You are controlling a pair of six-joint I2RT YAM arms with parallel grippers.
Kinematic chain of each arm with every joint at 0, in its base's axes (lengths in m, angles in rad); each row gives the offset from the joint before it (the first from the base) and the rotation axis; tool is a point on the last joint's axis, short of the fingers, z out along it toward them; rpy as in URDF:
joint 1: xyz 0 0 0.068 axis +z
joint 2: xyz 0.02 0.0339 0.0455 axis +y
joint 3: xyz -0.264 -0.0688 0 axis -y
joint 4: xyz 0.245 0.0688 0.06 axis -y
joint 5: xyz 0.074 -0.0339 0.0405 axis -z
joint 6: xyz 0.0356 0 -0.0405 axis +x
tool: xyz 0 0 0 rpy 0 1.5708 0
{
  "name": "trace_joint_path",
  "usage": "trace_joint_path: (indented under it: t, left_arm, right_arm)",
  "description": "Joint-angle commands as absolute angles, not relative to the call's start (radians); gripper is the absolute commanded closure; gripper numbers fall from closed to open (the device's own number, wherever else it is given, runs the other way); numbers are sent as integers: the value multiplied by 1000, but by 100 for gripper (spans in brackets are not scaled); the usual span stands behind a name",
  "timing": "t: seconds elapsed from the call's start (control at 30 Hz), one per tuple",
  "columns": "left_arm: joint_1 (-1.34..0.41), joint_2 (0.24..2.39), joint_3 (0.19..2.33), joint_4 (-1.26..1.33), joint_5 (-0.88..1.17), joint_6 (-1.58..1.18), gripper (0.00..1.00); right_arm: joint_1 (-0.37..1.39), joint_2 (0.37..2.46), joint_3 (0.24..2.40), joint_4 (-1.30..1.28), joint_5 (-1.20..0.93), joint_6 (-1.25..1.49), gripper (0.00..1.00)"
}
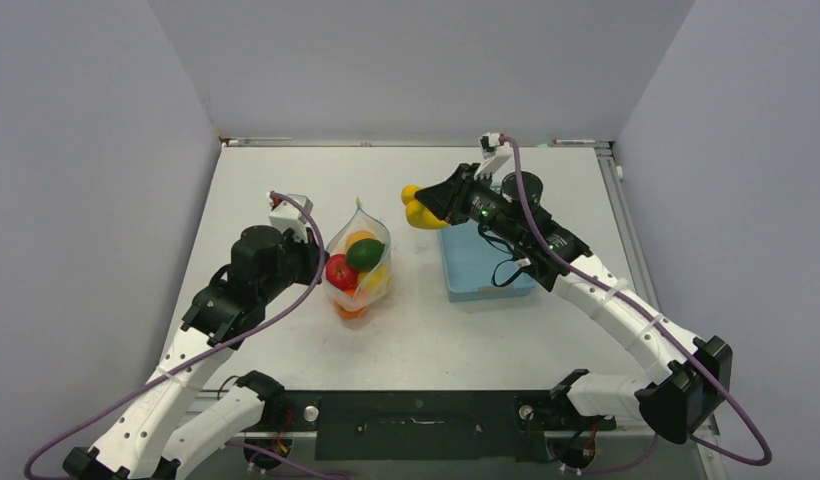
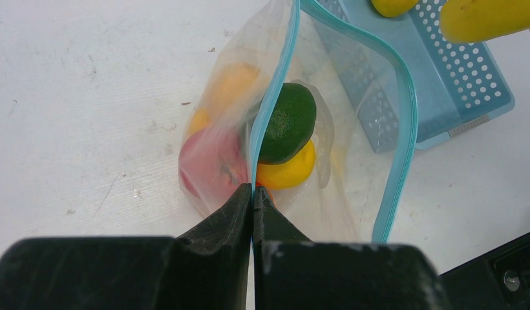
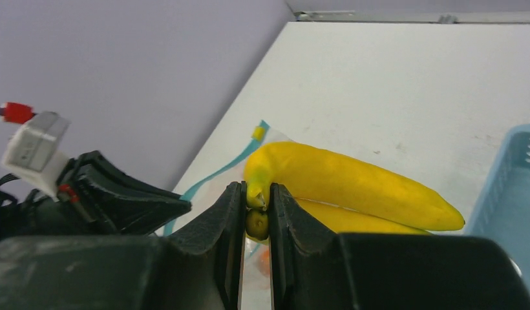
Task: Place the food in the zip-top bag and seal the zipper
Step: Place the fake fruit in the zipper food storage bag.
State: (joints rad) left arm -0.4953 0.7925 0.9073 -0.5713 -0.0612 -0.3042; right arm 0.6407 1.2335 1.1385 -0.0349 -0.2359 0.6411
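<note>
Your left gripper, left of centre in the top view, has its jaws pressed together on the zipper, pinching the near lip of the zip-top bag. The bag's mouth gapes, and in the left wrist view the far lip of the blue strip curves away toward the right.

Inside the bag you can see a dark green fruit resting on a yellow one. A red piece and an orange piece show through the film at left. The bag lies on the white table, centre-left.

Up and to the right, a banana bunch sits near the upper-left corner of the light-blue basket. Your right gripper pinches the bunch at its stem end, jaws narrowly apart around it. The basket stands right of centre, beneath the right arm.
</note>
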Motion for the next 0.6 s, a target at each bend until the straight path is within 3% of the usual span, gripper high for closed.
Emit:
trace_joint_path:
  t: [0.0, 0.57]
  left_arm:
    - [-490, 784, 912, -518, -24, -293, 100]
    - [-501, 796, 910, -506, 86, -269, 100]
  right_arm:
    - [637, 1184, 1196, 181, -425, 674, 95]
    - [664, 1286, 1147, 686, -778, 1028, 95]
